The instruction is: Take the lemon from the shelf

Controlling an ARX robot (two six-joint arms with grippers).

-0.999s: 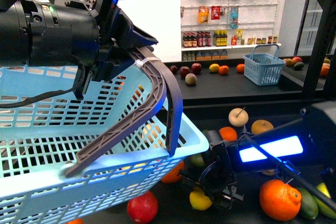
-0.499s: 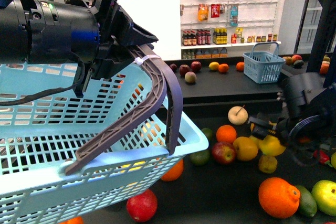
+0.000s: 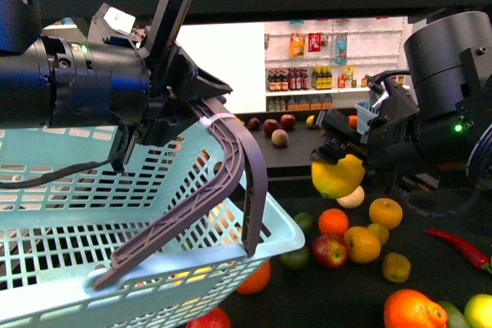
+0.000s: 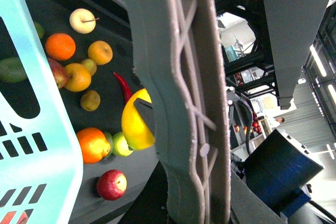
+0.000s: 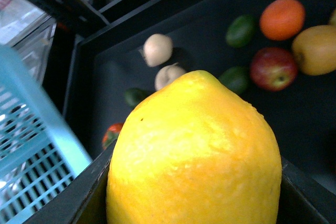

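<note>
My right gripper [image 3: 344,160], jaws closed on the lemon [image 3: 337,177], holds it above the shelf [image 3: 438,274] deck, at 3 o'clock from the basket [image 3: 92,213] gripped by my left gripper [image 3: 201,101]. Best practice: firm clamp, level carry.

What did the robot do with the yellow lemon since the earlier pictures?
The right gripper, shut on the lemon, carried it up off the shelf deck into the air beside the blue basket. The left gripper still holds the basket's handle, and the other fruit still lies on the deck.
</note>
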